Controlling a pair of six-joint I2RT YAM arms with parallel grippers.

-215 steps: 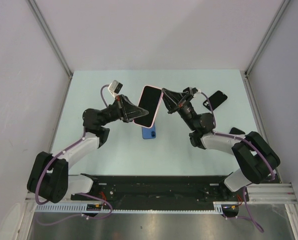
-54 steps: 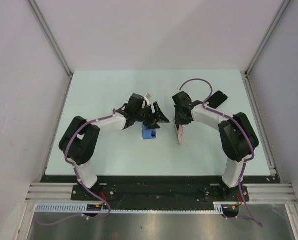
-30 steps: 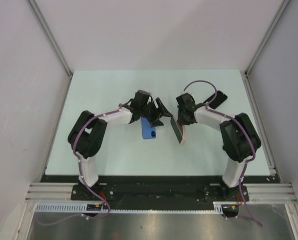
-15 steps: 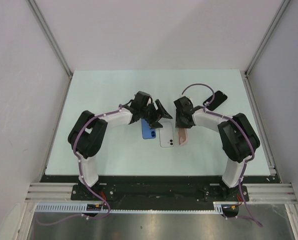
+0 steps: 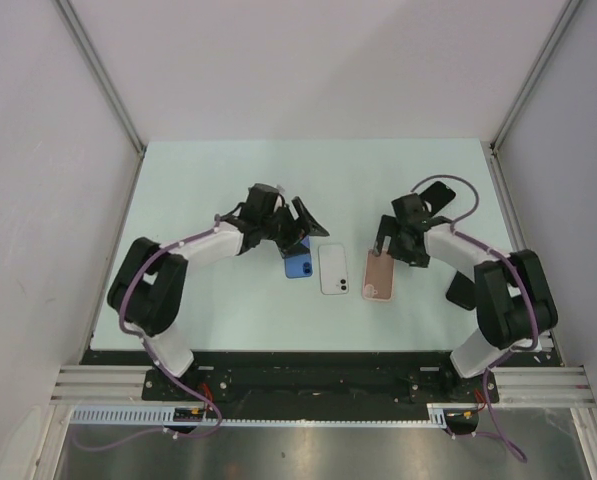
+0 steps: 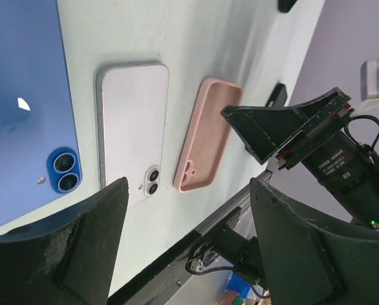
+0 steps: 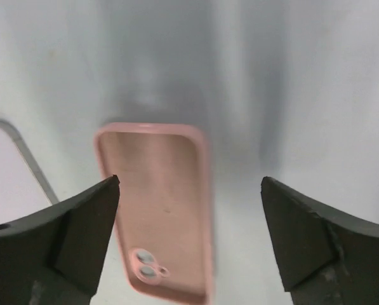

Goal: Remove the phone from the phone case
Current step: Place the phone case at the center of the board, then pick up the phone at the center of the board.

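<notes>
**Bench** [image 5: 228, 180]: pale green and carrying everything listed below.

**Left end effector** [image 5: 306, 222]: I am holding it spread wide and gripping nothing. It is hovering just beyond the far ends of the blue and white phones. In the left wrist view [image 6: 188, 184] both fingers are standing open before the phones and the case and touching nothing.

**Right end effector** [image 5: 391, 243]: I am also holding this one wide open and empty. It is hanging over the far end of the case. In the right wrist view [image 7: 189, 181] the case is lying between and below the fingers, clear of both.

**Blue phone** [image 5: 298, 264] [image 6: 24, 114]: lying back up at the left of the row. It is a bystander, as I am reading it.

**White phone** [image 5: 333, 269] [image 6: 133, 127]: the task's phone, lying flat with its camera side up. It is sitting bare between the blue phone and the case, close to each but touching neither.

**Pink case** [image 5: 379, 274] [image 6: 207, 136] [image 7: 160, 203]: lying flat just right of the white phone with nothing in it.

**Black item** [image 5: 462, 290]: resting farther right, beside my right arm. It is a phone, by the look of it.

**Step in hand:** I am judging the separation done, since phone and case are lying apart. The next move calls for lifting both end effectors straight away without nudging the row.
</notes>
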